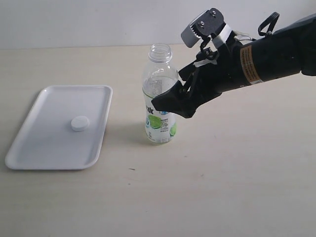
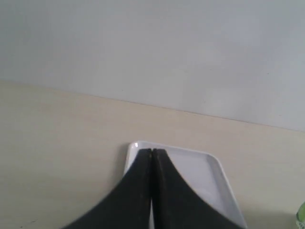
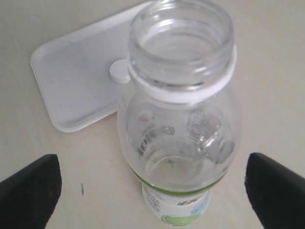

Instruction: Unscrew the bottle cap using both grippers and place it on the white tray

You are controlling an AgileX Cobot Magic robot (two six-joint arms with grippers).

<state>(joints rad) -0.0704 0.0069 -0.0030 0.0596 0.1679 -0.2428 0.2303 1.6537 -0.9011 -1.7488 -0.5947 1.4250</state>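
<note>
The clear bottle (image 1: 159, 81) stands upright on the table with its neck open and no cap on it. The white bottle cap (image 1: 80, 123) lies flat inside the white tray (image 1: 47, 145), to the left of the bottle. My right gripper (image 1: 164, 102) reaches in from the right at the bottle's middle and is open. In the right wrist view its black fingertips (image 3: 38, 186) stand wide on either side of the bottle (image 3: 181, 119), with a gap on each side. My left gripper (image 2: 151, 151) is shut with nothing in it, held off short of the tray (image 2: 217, 176) and pointing toward it; the exterior view does not show it.
Beige tabletop runs back to a pale wall. In the right wrist view the tray (image 3: 71, 81) with the cap (image 3: 119, 71) lies beyond the bottle. A small dark speck (image 1: 131, 169) marks the table in front of the bottle.
</note>
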